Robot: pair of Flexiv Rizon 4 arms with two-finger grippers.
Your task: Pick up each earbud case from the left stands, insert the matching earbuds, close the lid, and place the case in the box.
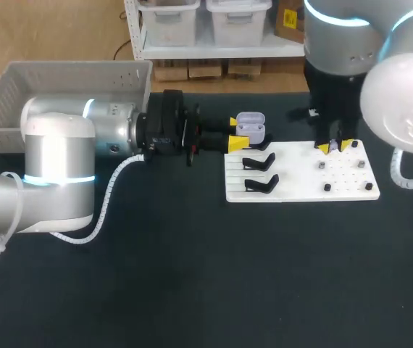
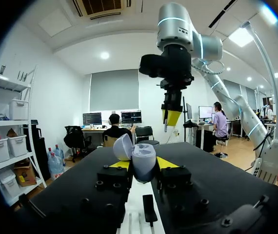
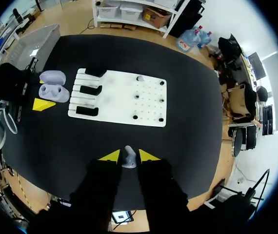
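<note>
Now our left claw (image 1: 235, 134) clamps the open case (image 1: 250, 125) at the board's (image 1: 301, 185) far-left corner, our right claw (image 3: 129, 156) pinches an earbud (image 3: 128, 160) above the board, and any tilt might jam or drop it.

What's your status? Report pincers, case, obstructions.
Left pincer shut on earbud case, lid open. Right pincer shut on earbud, above white board. Nothing seen between them.
</note>
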